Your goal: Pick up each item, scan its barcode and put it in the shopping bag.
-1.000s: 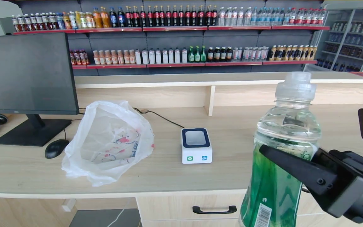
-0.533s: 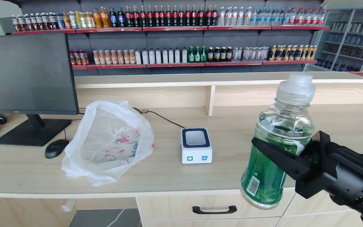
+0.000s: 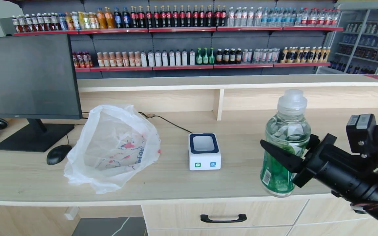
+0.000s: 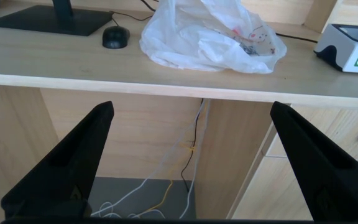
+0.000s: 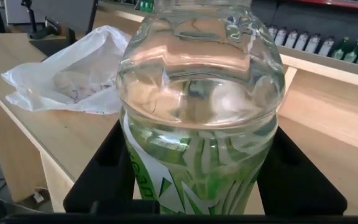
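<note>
The right gripper (image 3: 287, 149) is clamped round the middle of one clear plastic bottle with a green label and a pale cap (image 3: 287, 131), one black finger across the label and the other behind it. The bottle stands about upright over the front edge of the light wooden counter (image 3: 176, 183); I cannot tell whether its base touches the wood. A small barcode shows low on the label.

The left gripper (image 4: 191, 162) sits below the counter's edge, its two fingers spread wide with nothing between them.

Left of the bottle, well apart, sits one small white box scanner with a dark-framed window (image 3: 204, 151). Further left lies one crumpled, see-through white plastic shopping bag (image 3: 113, 147). Just beside the bag are one black mouse (image 3: 58, 154) and one dark monitor (image 3: 28, 75).
</note>
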`<state>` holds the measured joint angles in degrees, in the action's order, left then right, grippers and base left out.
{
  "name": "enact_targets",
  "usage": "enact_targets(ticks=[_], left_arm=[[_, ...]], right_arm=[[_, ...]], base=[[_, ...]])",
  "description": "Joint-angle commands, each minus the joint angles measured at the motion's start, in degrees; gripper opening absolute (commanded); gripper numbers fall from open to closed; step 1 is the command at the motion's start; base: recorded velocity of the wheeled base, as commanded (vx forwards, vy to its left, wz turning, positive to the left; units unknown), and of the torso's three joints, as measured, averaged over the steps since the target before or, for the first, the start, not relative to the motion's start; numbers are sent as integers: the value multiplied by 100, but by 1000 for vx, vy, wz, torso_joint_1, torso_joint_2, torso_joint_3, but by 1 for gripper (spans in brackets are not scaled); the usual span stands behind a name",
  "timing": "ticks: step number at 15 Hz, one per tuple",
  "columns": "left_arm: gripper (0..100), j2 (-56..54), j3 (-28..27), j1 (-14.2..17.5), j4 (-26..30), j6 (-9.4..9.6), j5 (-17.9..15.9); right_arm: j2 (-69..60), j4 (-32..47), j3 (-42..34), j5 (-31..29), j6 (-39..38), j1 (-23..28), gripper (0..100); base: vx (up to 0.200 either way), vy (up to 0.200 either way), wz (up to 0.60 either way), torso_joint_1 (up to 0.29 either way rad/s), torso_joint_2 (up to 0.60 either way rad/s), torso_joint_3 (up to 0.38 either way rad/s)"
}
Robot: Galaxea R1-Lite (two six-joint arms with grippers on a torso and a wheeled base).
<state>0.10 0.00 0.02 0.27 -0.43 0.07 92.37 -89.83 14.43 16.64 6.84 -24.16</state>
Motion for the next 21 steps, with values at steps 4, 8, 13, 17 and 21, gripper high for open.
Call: enact_targets(ticks=[4,8,13,17,21], left_arm=[[100,-1,0,-2,8,16,1],[100,-1,0,-2,8,34,1],[100,-1,0,6,8,16,1],[100,-1,0,-2,8,16,1],[100,-1,0,-2,0,16,1]], right_arm=[[282,-17,358,6,-86,588,0],[387,-17,912,6,-183,948,0],[422,-17,1158,15,-280,1098,0],[440,-17,1229,6,-280,1107,0],[458,-17,1211,6,-332,1107,0]], base=[[0,0,0,0,0,0],[0,0,0,0,0,0],[-80,0,0,1,3,0],[-50,0,0,-1,2,1],[0,0,0,0,0,0]])
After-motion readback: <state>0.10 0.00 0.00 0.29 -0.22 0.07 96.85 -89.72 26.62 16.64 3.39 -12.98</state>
